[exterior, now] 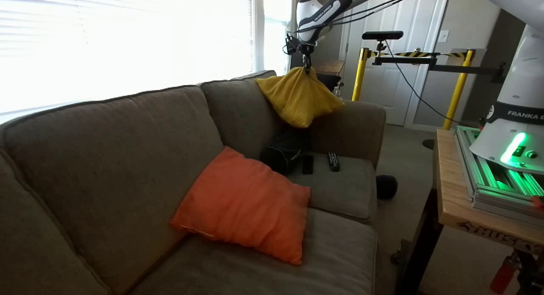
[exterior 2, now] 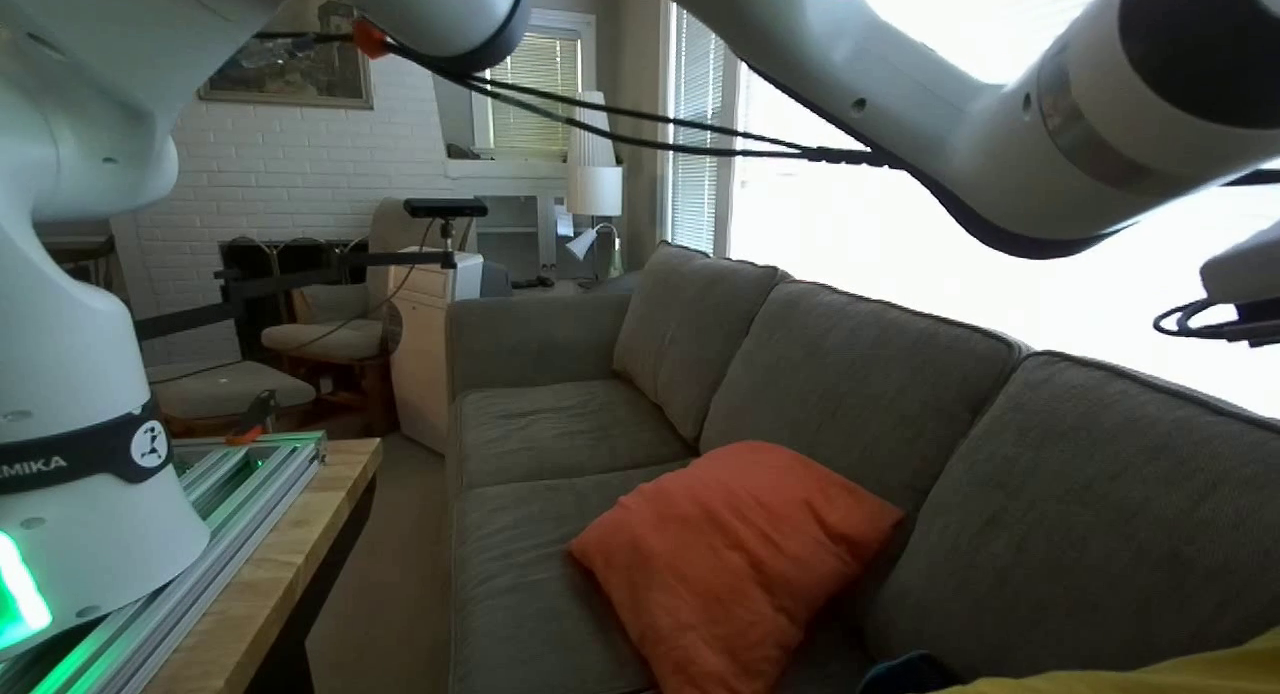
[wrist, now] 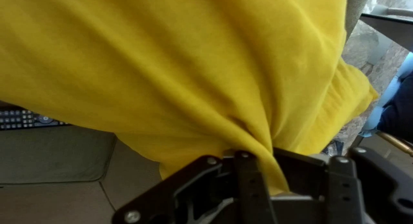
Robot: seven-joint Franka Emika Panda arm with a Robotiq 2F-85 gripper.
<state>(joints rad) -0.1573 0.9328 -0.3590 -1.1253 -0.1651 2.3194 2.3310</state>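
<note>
My jaws are clamped on the yellow pillow (exterior: 296, 97); I'd move slowly, limiting swing against the sofa (exterior: 140, 137).

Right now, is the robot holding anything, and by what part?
A yellow pillow, pinched between the fingers by a bunched-up fold of its cloth at the top.

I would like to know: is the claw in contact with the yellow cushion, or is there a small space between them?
Touching. The wrist view shows a fold of the yellow cushion pinched inside the claw, with creases gathering toward it.
</note>
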